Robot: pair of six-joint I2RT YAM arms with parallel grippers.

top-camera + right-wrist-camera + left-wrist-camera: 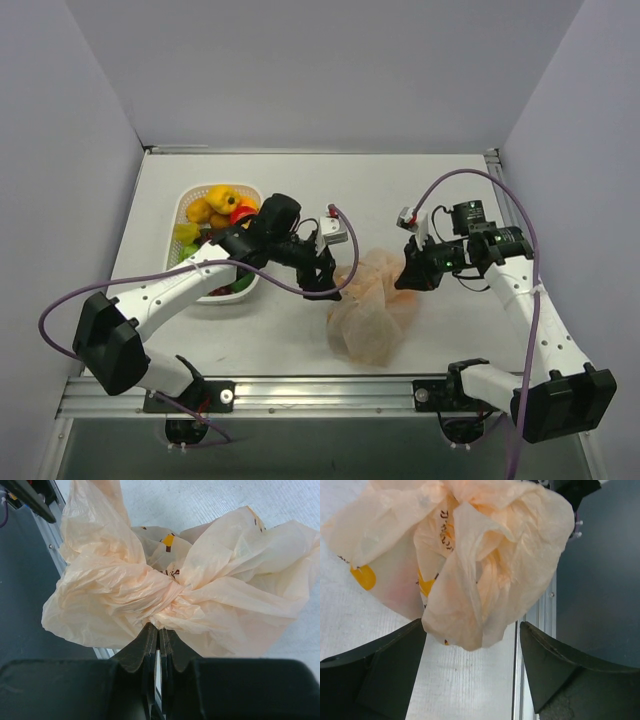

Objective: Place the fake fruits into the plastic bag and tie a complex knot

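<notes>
left jaws spread near plastic bag (366, 315) | right jaws pinching its twisted neck

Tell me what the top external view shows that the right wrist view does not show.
Only the top external view shows the white basket with the fake fruits in it. Only the right wrist view shows the right tool shut on a twisted bunch of the plastic bag. Both show that bag and that tool.

Diffuse, even light was used; soft shadows were cast. Mild overexposure was noted just ahead of left gripper (472, 625).
</notes>
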